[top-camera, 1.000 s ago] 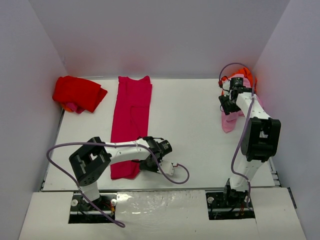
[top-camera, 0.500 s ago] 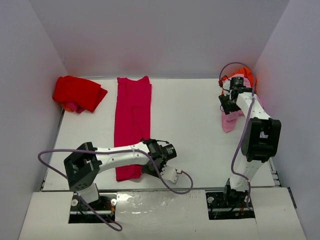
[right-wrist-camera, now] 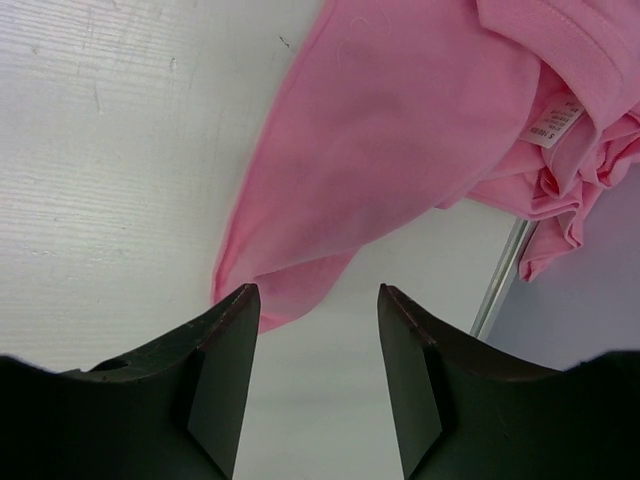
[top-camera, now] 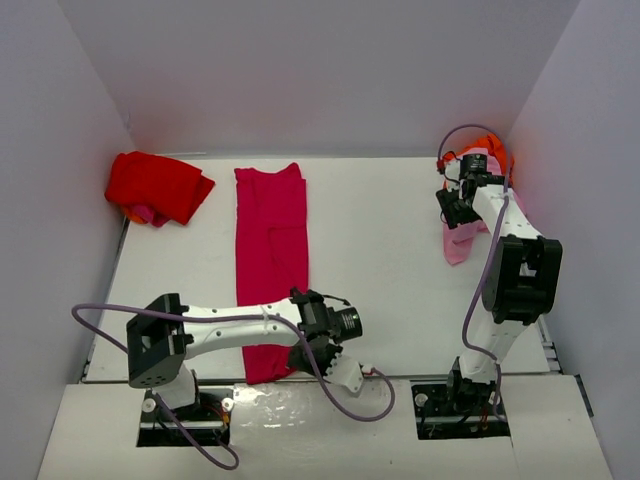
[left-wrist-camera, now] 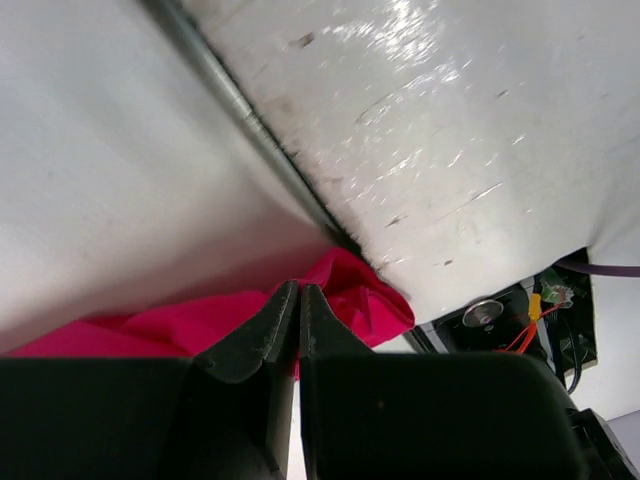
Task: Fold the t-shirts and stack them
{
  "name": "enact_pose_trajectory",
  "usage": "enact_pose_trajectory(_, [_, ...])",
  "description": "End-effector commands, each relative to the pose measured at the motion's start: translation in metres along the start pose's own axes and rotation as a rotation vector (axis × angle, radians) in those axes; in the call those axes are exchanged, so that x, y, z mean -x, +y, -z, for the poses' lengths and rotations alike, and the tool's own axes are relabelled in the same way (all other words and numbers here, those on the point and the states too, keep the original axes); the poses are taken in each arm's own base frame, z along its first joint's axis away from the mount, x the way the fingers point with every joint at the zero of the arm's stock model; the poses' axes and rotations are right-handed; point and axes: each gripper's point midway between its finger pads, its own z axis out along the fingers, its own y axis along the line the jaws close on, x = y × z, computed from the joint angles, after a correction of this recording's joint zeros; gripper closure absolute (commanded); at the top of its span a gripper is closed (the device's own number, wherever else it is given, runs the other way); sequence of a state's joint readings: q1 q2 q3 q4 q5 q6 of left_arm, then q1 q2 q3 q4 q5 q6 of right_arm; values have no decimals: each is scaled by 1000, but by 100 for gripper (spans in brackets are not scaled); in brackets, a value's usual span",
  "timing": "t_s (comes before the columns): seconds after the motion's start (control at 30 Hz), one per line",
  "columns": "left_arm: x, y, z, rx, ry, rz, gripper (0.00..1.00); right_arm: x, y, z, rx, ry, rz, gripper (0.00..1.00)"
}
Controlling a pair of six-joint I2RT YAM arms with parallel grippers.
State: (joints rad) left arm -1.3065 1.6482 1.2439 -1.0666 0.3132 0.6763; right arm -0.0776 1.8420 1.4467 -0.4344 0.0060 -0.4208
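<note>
The crimson-magenta t-shirt (top-camera: 270, 250) lies as a long narrow strip from the back of the table to its near edge. My left gripper (top-camera: 305, 352) is at the strip's near end, shut on the cloth; in the left wrist view the closed fingertips (left-wrist-camera: 298, 290) pinch magenta fabric (left-wrist-camera: 355, 295) that hangs over the table's edge. A bright red t-shirt (top-camera: 155, 187) sits folded at the far left. At the right a pale pink t-shirt (top-camera: 458, 242) lies crumpled, with an orange t-shirt (top-camera: 497, 156) behind it. My right gripper (right-wrist-camera: 318, 292) hovers open over the pink cloth (right-wrist-camera: 400, 120), holding nothing.
The metal strip of the table's near edge (left-wrist-camera: 250, 110) runs past my left gripper, with a glossy white ledge (left-wrist-camera: 450, 130) beyond it. Purple-grey walls (top-camera: 60, 150) close in the left, back and right sides. A white label (right-wrist-camera: 553, 122) shows on the pink shirt.
My left gripper has pulled the near end of the crimson-magenta shirt toward the table's near edge and slightly right, and the whole strip has slid with it. The right arm has stayed put.
</note>
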Motion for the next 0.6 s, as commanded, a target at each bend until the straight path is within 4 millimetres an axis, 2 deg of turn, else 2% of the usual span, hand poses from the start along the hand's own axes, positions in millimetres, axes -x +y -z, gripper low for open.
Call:
enact_pose_trajectory(0.0, [34,-14,-8,-43,-33,-67,100,18,19,24,93,-89,54,51])
enact_pose_trajectory(0.1, [45,-17,-15,-83,-4,-133,100,20,54,36,212,-84,172,51])
enact_pose_trajectory(0.13, [46,-17,-17,-97,12,-141,100,27,77,41,252,-92,236,50])
enact_pose_trajectory(0.17, [48,-15,-16,-90,11,-144,100,35,80,44,257,-111,257,50])
enact_pose_trajectory(0.23, [52,-5,-13,-65,20,-161,100,50,108,55,349,-136,315,50])
enact_pose_trajectory(0.3, [58,3,-10,-37,22,-168,100,76,121,72,425,-202,328,50])
enact_pose_trajectory(0.5, [63,20,-15,6,55,-153,100,107,187,84,772,-207,385,51])
enact_pose_trajectory(0.57, [62,21,-18,7,65,-153,100,109,212,85,842,-195,419,52])
